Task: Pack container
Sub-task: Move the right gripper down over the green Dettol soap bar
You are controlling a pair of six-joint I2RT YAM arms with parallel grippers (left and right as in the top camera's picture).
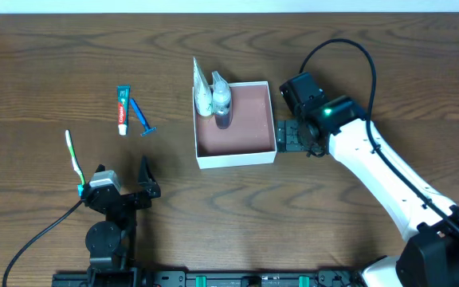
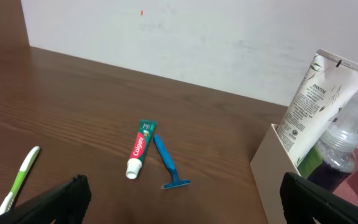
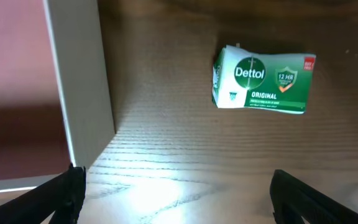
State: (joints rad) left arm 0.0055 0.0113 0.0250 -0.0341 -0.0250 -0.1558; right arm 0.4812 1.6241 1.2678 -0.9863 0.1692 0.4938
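The container (image 1: 245, 119) is a square white-walled box with a reddish-brown inside, mid-table. A white tube (image 1: 202, 88) and a clear bottle (image 1: 222, 100) stand in its left side. My right gripper (image 1: 290, 135) is open and empty just right of the container's right wall (image 3: 79, 81). In the right wrist view (image 3: 179, 199) a green Dettol soap bar (image 3: 264, 81) lies on the table ahead of the fingers. My left gripper (image 1: 122, 185) is open and empty near the front left; it also shows in the left wrist view (image 2: 179, 202).
A toothpaste tube (image 1: 122, 109) and a blue razor (image 1: 143, 117) lie side by side left of the container; both show in the left wrist view, toothpaste (image 2: 140, 148), razor (image 2: 168, 165). A green-and-white toothbrush (image 1: 74, 157) lies further left.
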